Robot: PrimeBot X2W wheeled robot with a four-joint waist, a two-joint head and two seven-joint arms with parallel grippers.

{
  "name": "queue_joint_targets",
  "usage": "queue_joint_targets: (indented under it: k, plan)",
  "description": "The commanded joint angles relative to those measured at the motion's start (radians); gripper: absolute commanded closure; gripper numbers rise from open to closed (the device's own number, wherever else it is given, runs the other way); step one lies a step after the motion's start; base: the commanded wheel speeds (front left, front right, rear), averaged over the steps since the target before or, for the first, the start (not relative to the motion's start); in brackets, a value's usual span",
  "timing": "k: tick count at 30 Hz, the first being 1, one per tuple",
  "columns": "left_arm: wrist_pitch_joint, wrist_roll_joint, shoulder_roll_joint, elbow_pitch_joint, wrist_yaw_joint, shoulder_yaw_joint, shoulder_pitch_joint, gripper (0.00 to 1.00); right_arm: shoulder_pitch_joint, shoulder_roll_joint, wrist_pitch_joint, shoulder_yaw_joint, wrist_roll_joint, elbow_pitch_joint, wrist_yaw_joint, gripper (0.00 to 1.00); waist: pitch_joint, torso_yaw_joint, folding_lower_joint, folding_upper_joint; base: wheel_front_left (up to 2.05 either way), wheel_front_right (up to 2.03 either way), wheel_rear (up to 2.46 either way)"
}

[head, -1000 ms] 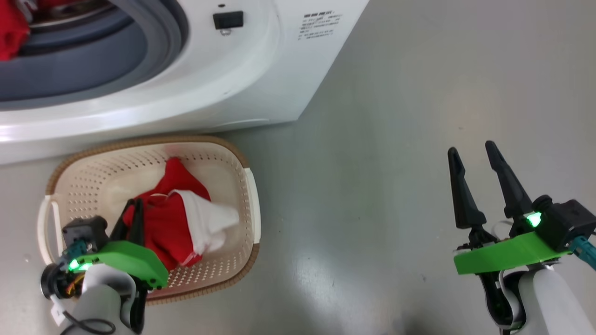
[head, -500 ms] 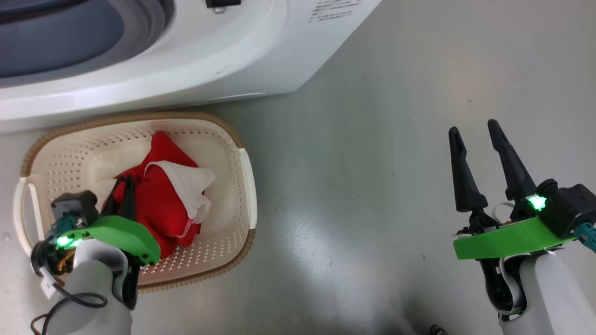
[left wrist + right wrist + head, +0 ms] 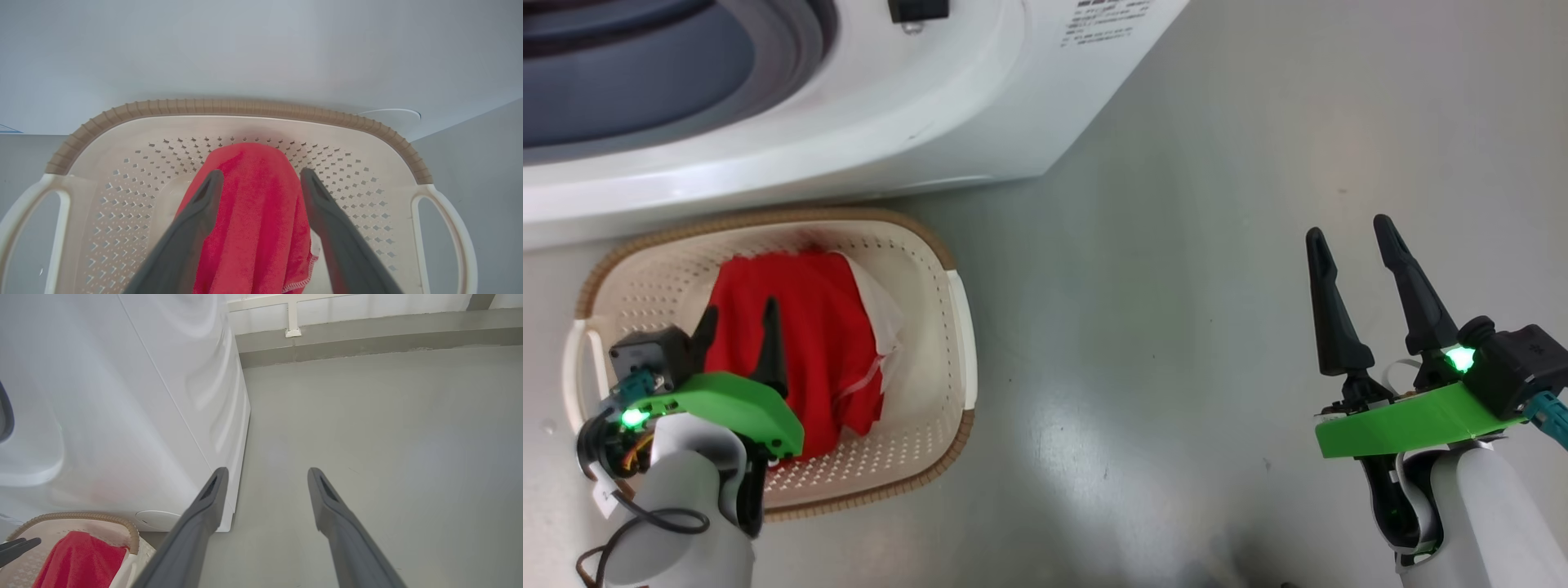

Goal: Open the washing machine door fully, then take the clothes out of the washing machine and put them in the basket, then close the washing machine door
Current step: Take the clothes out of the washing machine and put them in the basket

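Grey floor (image 3: 1176, 327) — clothes (image 3: 800, 359) in basket (image 3: 935, 265), left end effector (image 3: 741, 309) spread above.

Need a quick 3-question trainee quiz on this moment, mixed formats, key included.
1. True or false: the red garment lies inside the basket.
2. The left jaws are: A) shut on the garment, B) open above the garment, C) inside the drum.
3. Fill in: the right jaws hang open over the bare ___.
Key: 1 true; 2 B; 3 floor.
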Motion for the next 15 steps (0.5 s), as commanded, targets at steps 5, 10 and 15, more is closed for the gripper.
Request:
queue_joint_targets:
  k: [5, 10, 15]
  plan:
    - [-0.005, -0.011, 0.024, -0.023, -0.006, 0.025, 0.075, 0.00, 0.033, -0.007, -0.006, 0.021, 0.009, -0.004, 0.007, 0.00, -0.076, 0.016, 0.0000, 0.0000, 0.00, 0.00, 0.00]
    - [-0.005, -0.020, 0.020, -0.049, -0.006, 0.027, 0.114, 0.00, 0.049, -0.007, -0.006, 0.026, 0.005, 0.010, 0.007, 0.00, -0.137, 0.025, 0.0000, 0.0000, 0.00, 0.00, 0.00]
    - [-0.005, -0.033, 0.017, -0.108, -0.006, 0.028, 0.162, 0.00, 0.074, -0.007, -0.006, 0.024, -0.004, 0.024, 0.007, 0.00, -0.211, 0.042, 0.0000, 0.0000, 0.00, 0.00, 0.00]
